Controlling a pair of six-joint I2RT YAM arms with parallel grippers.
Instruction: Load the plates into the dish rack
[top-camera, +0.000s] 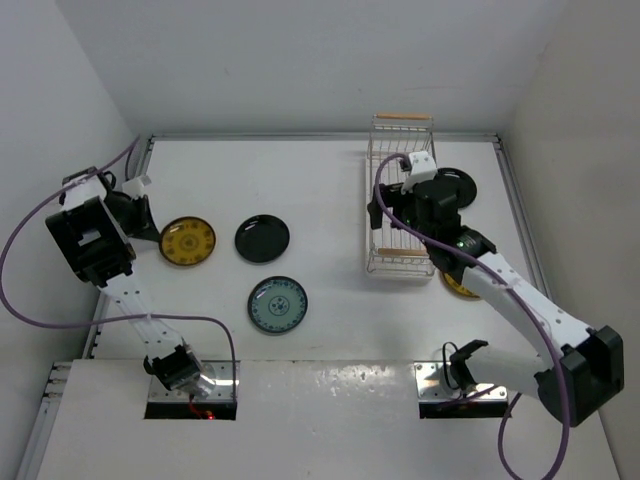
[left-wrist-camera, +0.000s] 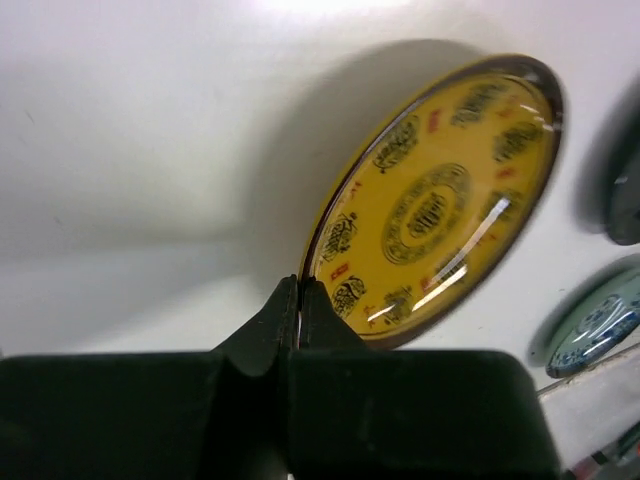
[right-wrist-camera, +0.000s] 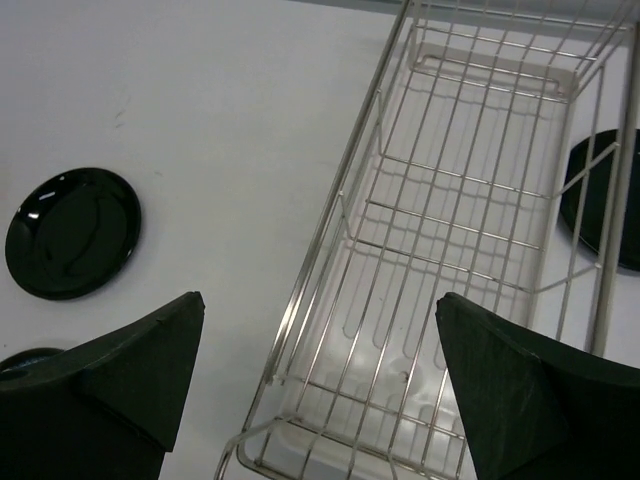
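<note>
1. Left hand (left-wrist-camera: 299, 295) pinched narrow on the rim of the yellow plate (left-wrist-camera: 435, 200), on the tabletop (top-camera: 300, 180) well left of the rack (right-wrist-camera: 450, 250)
2. Right hand (right-wrist-camera: 318, 300) spread wide, empty, above the rack
3. Likely the pickup step; next calls for lifting, carrying across, standing the plate between wires

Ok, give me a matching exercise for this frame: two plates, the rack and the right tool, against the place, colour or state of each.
Things:
1 mustard plate
2 teal plate
3 dish rack
4 right tool

Descriptions:
a open, over the rack
b leftmost plate
c white wire, no plate seen inside
d green, patterned

Pairs: 1-b, 2-d, 3-c, 4-a
</note>
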